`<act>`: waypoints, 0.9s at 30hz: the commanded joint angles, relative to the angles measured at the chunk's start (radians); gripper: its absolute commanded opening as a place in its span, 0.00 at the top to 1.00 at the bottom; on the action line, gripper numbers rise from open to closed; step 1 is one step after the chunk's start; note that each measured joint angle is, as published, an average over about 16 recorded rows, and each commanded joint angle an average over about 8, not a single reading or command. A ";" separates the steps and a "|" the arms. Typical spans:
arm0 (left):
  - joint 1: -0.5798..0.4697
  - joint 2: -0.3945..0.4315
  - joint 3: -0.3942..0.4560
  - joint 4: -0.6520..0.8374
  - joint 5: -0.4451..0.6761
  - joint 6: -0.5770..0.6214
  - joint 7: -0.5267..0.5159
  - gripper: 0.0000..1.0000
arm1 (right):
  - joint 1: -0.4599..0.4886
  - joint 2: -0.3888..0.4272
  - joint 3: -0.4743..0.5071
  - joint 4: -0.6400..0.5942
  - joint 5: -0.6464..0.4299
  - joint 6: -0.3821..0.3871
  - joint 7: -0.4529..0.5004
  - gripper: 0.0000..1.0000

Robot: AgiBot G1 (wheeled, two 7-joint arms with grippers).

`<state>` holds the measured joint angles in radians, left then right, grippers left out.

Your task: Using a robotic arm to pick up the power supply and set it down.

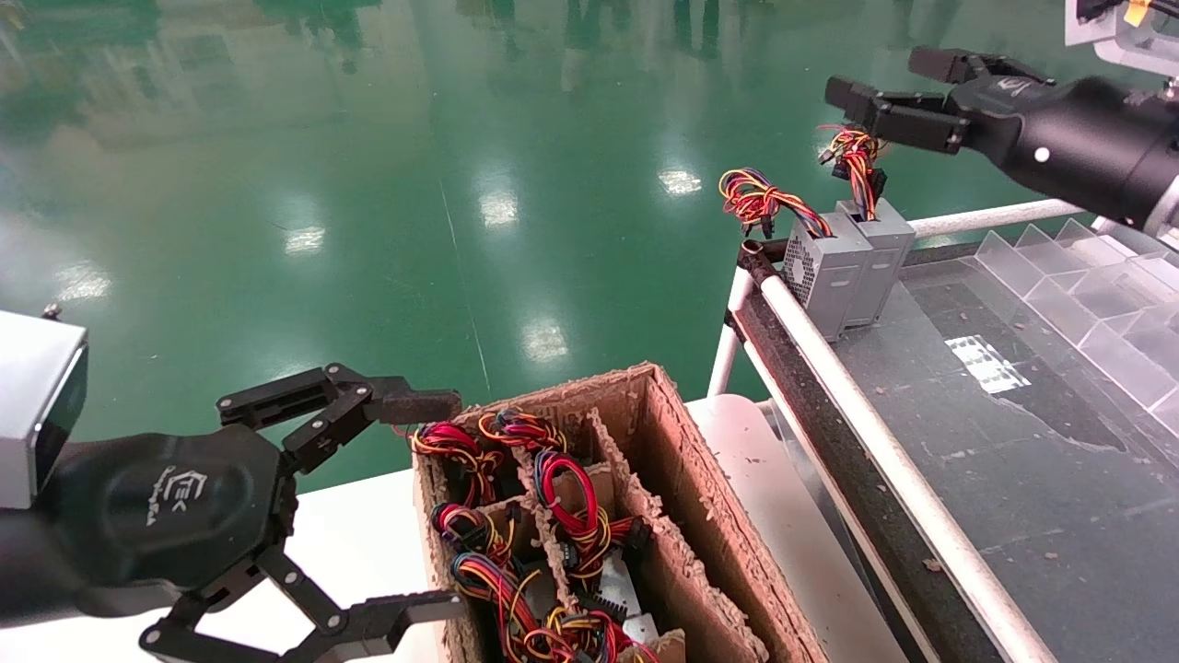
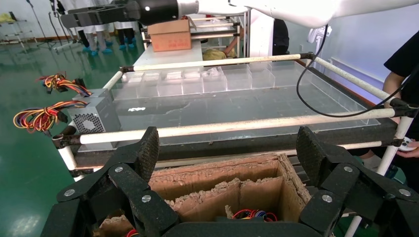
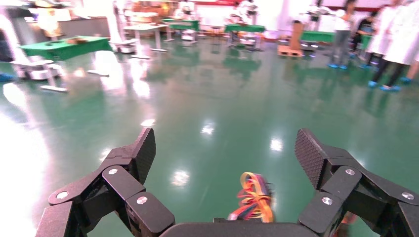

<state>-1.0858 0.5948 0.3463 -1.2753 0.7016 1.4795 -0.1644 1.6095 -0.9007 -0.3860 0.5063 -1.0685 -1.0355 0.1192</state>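
Note:
The power supply [image 1: 886,250], a grey metal box, stands upright at the far corner of the dark table [image 1: 1032,442]. Its upright bundle of red, yellow and black wires [image 1: 857,158] rises from the top. The robotic arm is my right arm, and its gripper [image 1: 875,78] hovers open just above that bundle without touching it. In the right wrist view the open gripper [image 3: 225,148] has the wire tips [image 3: 254,197] low between its fingers. My left gripper [image 1: 451,502] hangs open and empty beside the cardboard box [image 1: 672,479].
A similar grey box with a fan grille [image 1: 824,272] and a curled wire loop [image 1: 755,198] touches the power supply's left side. The cardboard box holds several wired units. Clear plastic dividers [image 1: 1087,295] line the table's right. A white pipe rail [image 1: 857,387] edges it.

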 commanded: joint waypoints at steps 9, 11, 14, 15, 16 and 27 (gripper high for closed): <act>0.000 0.000 0.000 0.000 0.000 0.000 0.000 0.00 | -0.143 0.077 0.028 0.208 0.090 -0.123 0.018 0.00; 0.000 0.000 0.000 0.000 0.000 0.000 0.000 0.00 | -0.172 0.093 0.034 0.250 0.109 -0.148 0.022 0.00; 0.000 0.000 0.000 0.000 0.000 0.000 0.000 0.00 | -0.215 0.116 0.043 0.312 0.136 -0.185 0.027 0.00; 0.000 0.000 0.000 0.000 0.000 0.000 0.000 0.00 | -0.229 0.124 0.045 0.333 0.144 -0.197 0.029 0.00; 0.000 0.000 0.000 0.000 0.000 0.000 0.000 0.00 | -0.243 0.132 0.048 0.353 0.154 -0.209 0.031 0.00; 0.000 0.000 0.001 0.000 -0.001 0.000 0.000 0.00 | -0.399 0.216 0.079 0.581 0.252 -0.343 0.051 0.00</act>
<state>-1.0860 0.5945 0.3470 -1.2753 0.7011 1.4792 -0.1641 1.2454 -0.7037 -0.3136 1.0357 -0.8386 -1.3486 0.1658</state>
